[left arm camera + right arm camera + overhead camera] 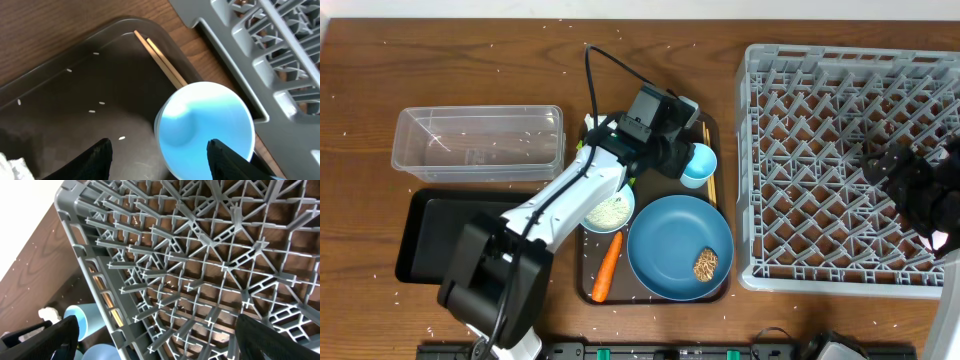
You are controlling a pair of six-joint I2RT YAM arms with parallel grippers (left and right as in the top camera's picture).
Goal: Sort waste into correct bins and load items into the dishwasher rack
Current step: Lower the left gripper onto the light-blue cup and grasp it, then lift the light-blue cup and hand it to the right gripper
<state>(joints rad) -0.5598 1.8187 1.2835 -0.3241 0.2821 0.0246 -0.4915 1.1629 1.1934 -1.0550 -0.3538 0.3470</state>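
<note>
The small light-blue cup (698, 165) (205, 125) stands at the back right of the brown serving tray (585, 270). My left gripper (682, 160) (160, 160) is open at the cup. One finger is over the cup's mouth, and the other stands apart from the cup over the tray floor. Wooden chopsticks (160, 60) lie along the tray's edge behind the cup. The blue plate (670, 240) carries a brown food lump (706, 264). A carrot (607, 268) and a white bowl of rice (610, 210) lie beside it. My right gripper (890, 170) (160, 340) hangs open and holds nothing over the grey rack (850, 160) (200, 265).
A clear tub (480, 140) stands at the back left, with a black tray (430, 235) in front of it. A crumpled white tissue (12, 167) and loose rice grains (101, 103) lie on the serving tray. The rack's near wall (235, 65) runs close by the cup.
</note>
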